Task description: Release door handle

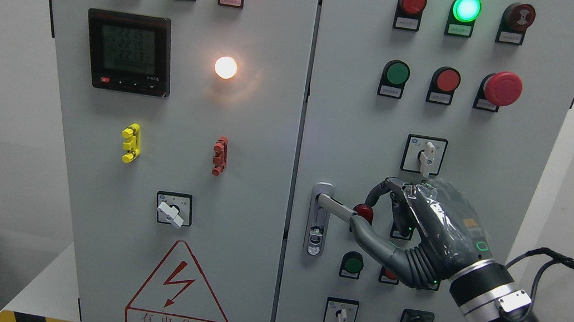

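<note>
So the right hand comes in from the lower right and is parked right at the handle on the right door of the cabinet. The handle sits at that door's left edge, lever swung out roughly level and pointing right from its plate. The thumb runs under the lever's free end and a grey finger curls over the top, so the fingers look closed on the handle, pinching its tip more than wrapping it. Going by that, the release hasn't happened yet: the fingers need to open and the hand has to back off from the door, which is basically the whole job. Hard to say how firm the hold is, since the contact spot is small and partly covered by the finger itself. The hand's back is wrapped in shiny plastic that blurs its outline, and it hides a couple of buttons behind it. The other fingers are tucked behind the palm, can't make them out. The left arm doesn't show anywhere. Whether the door is latched or ajar is tough to tell too.
</note>
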